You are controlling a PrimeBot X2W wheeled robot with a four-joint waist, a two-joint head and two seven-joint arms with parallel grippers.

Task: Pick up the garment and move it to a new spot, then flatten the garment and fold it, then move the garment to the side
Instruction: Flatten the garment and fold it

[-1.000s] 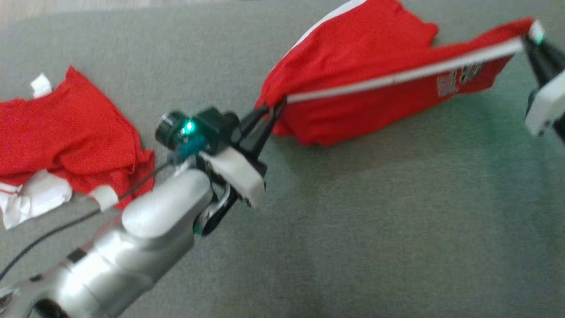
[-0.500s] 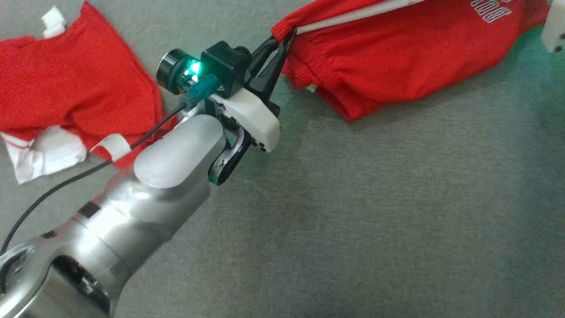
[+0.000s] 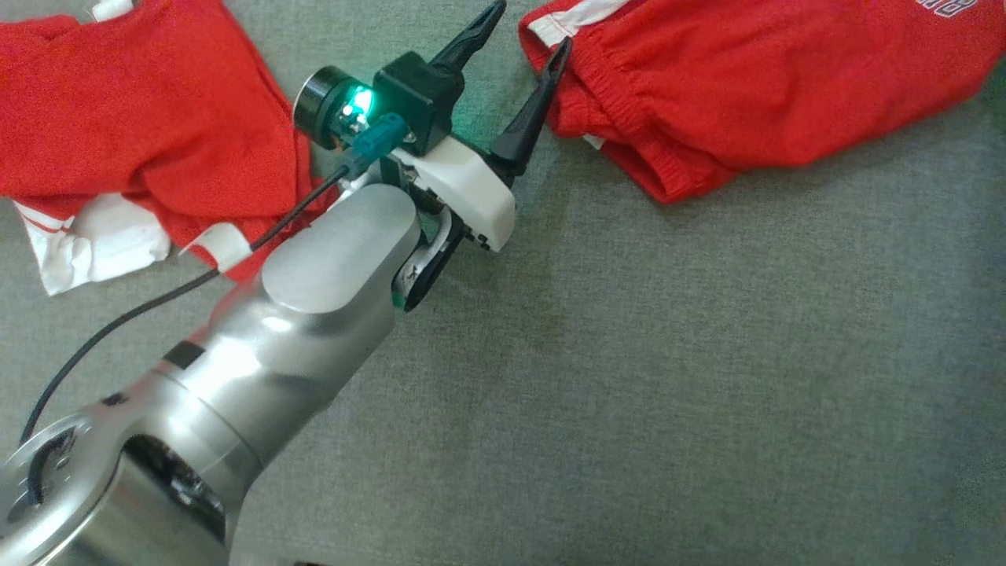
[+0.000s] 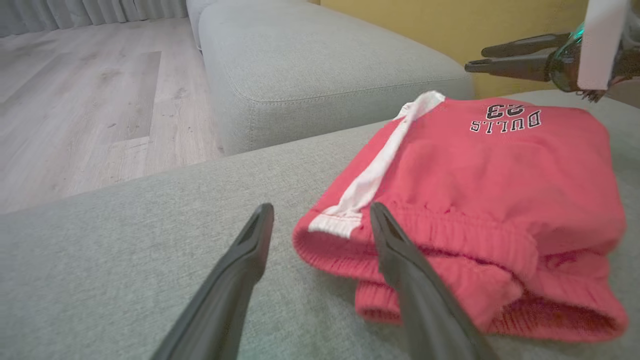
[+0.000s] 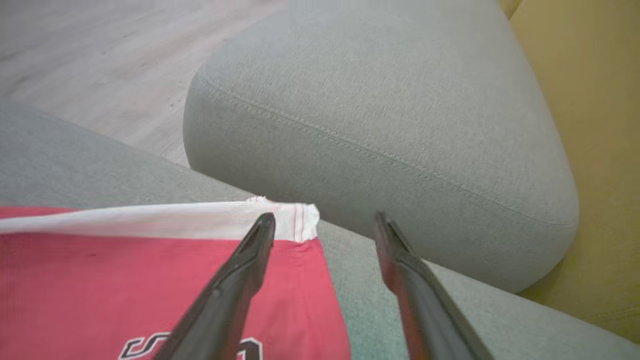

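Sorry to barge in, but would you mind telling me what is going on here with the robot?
A two-armed robot is handling red shorts on a grey sofa. The shorts lie bunched on it, and neither hand holds them: the left hand is open at the waistband end, the right hand open at the white-striped corner. Flattening and folding are not yet done. Another red garment lies off to the robot's left.

Left gripper [image 3: 528, 27] spread wide, silver forearm [image 3: 299, 330] reaching forward, right gripper [image 5: 325, 217] spread wide too
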